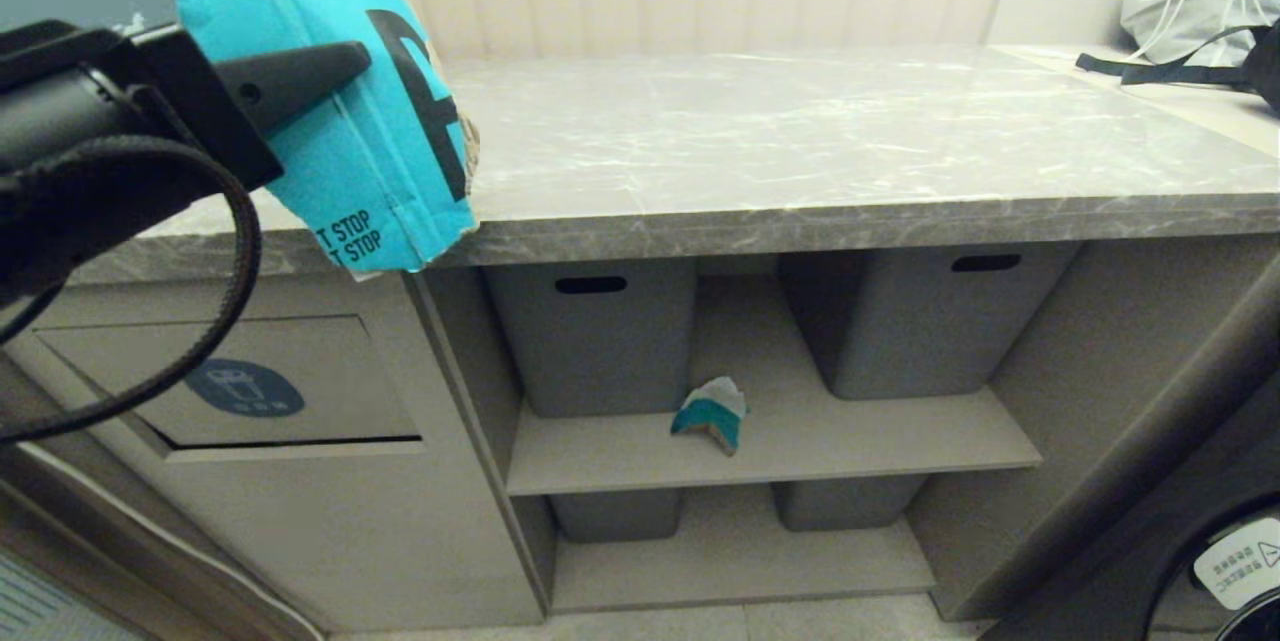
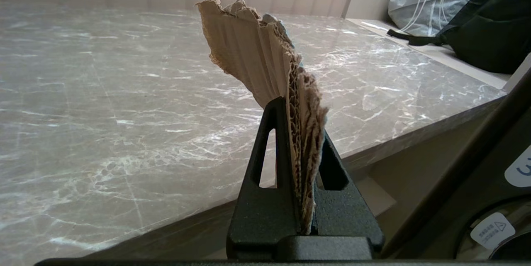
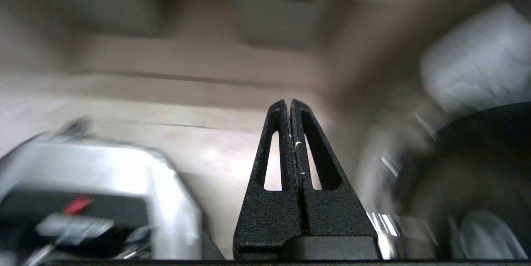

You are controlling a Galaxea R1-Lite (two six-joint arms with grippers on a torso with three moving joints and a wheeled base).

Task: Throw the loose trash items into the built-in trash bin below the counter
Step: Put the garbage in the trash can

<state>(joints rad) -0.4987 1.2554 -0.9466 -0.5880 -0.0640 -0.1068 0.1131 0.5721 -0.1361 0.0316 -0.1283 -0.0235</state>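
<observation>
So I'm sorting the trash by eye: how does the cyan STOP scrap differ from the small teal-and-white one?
The cyan STOP scrap is clearly larger; the teal-and-white scrap is small. The STOP scrap is clamped in the left pincer, up at counter height; the small one lies free on the shelf between two grey tubs. The big one bears black lettering, the small one none visible. Both are torn cardboard with ragged brown edges.

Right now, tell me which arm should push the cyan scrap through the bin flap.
Left, probably. Its pincer is already shut on the cyan STOP scrap, above and slightly right of the bin flap. The right pincer is shut, holds nothing and is out of the head view.
</observation>
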